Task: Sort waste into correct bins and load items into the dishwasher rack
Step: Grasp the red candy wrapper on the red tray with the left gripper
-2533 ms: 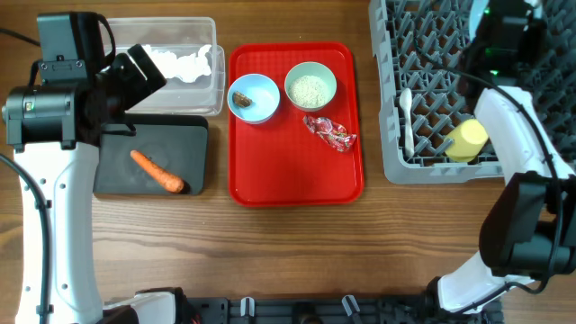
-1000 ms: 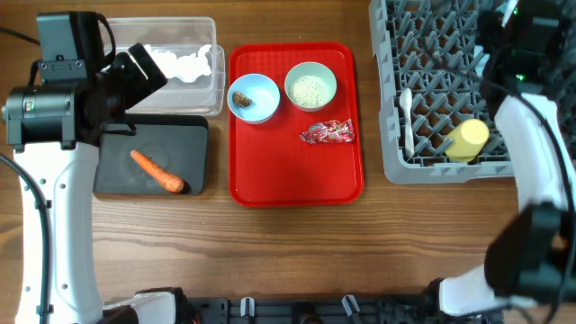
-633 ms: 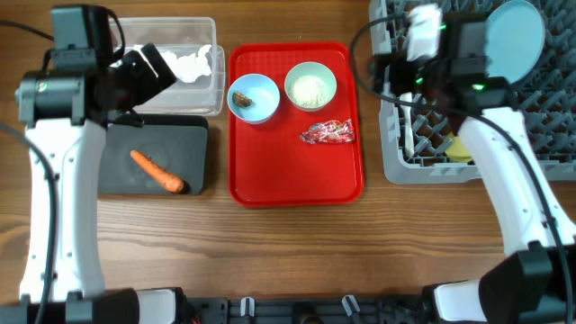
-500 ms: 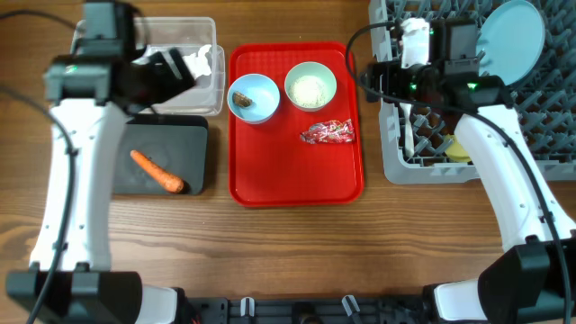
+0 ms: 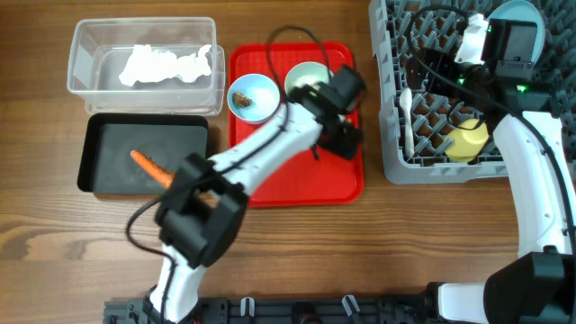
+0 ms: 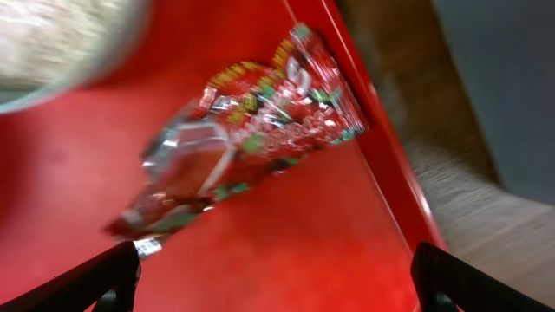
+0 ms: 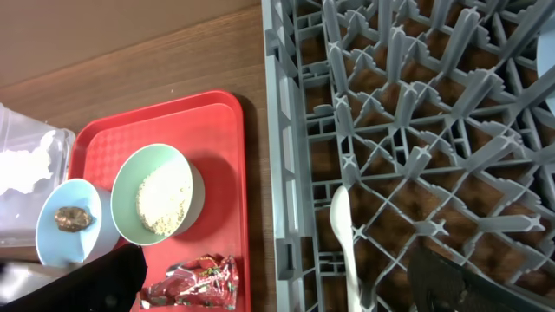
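White arms (image 5: 270,144), black joints (image 5: 202,211), black cables (image 5: 292,34)

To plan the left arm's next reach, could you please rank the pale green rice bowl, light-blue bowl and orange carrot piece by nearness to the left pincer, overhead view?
1. Pale green rice bowl, beside the left pincer on the flat red tray.
2. Light-blue bowl, further left on that tray.
3. Orange carrot piece, far left in the black rectangular tray.
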